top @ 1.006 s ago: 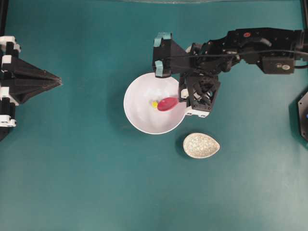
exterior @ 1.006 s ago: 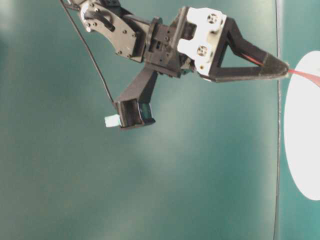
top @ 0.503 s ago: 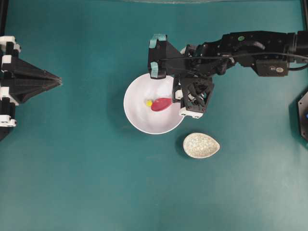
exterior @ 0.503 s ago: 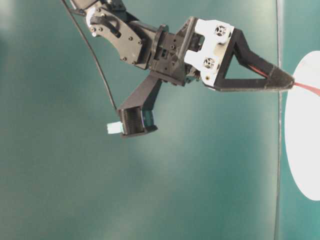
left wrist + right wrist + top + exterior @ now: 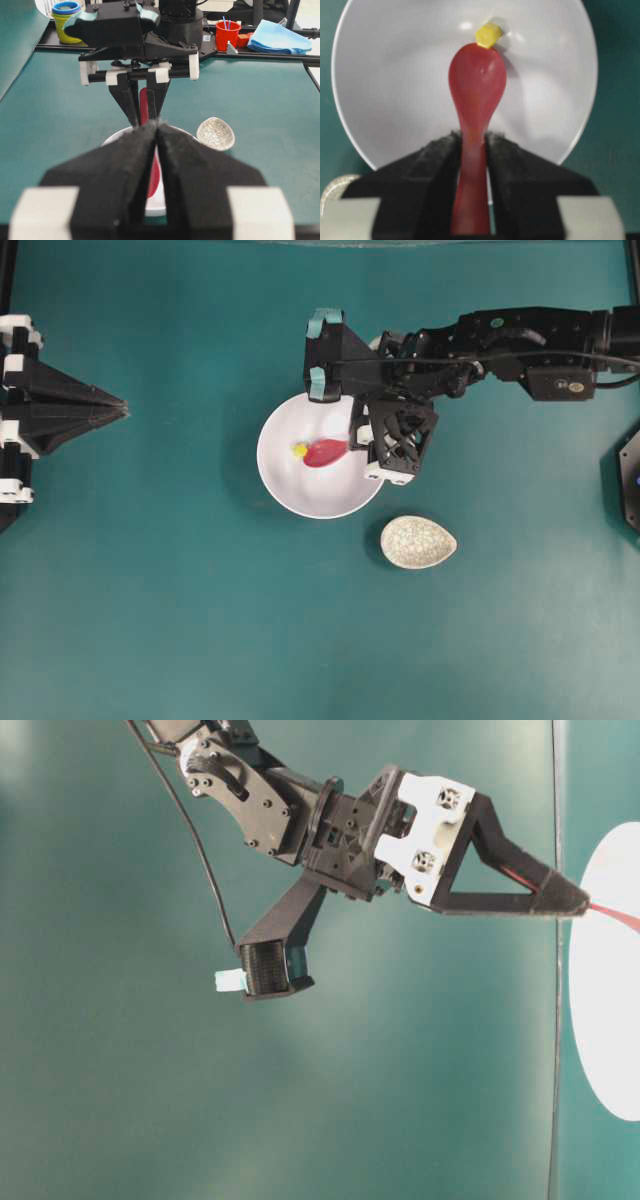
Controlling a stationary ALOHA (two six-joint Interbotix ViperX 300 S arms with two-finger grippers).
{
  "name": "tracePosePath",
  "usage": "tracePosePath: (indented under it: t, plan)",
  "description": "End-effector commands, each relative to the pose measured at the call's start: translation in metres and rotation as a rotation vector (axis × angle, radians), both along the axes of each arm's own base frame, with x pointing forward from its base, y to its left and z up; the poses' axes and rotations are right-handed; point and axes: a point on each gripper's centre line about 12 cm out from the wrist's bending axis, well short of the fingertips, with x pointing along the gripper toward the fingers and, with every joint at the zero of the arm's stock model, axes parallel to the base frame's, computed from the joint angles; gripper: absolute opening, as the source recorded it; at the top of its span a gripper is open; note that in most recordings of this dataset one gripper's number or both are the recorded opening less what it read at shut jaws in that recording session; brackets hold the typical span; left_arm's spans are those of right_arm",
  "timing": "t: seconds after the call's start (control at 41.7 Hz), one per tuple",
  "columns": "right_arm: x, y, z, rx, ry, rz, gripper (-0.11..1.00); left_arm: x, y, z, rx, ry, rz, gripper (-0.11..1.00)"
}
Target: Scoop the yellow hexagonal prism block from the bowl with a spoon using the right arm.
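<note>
Left black gripper [image 5: 118, 410] parked at the table's left edge, well apart from the dishes — its padded jaws pressed together, nothing between them. Centre: large round white bowl [image 5: 285, 485] on the teal table [image 5: 180, 620]. Inside it, the tiny yellow hexagonal prism block [image 5: 299, 450] lies left of middle, touching the tip of the glossy pinkish-red spoon [image 5: 325, 452]; the block is on the bowl's floor, not in the scoop. Right black lattice-framed gripper [image 5: 472, 150] at the bowl's right rim — jaws clamped on the spoon's handle, scoop pointing left into the bowl. Lower right, a small speckled grey-white teardrop dish [image 5: 418, 542] sits near the bowl, not touching.
</note>
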Motion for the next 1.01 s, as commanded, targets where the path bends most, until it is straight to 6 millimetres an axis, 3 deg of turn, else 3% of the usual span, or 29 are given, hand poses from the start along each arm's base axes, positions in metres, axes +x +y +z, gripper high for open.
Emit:
tracePosePath:
  t: [0.0,0.982]
  plan:
    - [0.007,-0.001,0.017,-0.017,-0.063,-0.002,0.25,0.002,0.000,0.012,0.005,-0.035,0.001,0.09]
    - [0.017,0.000,0.022,-0.049,-0.159,-0.019,0.25,0.002,0.000,0.013,0.003,-0.038,0.001,0.09]
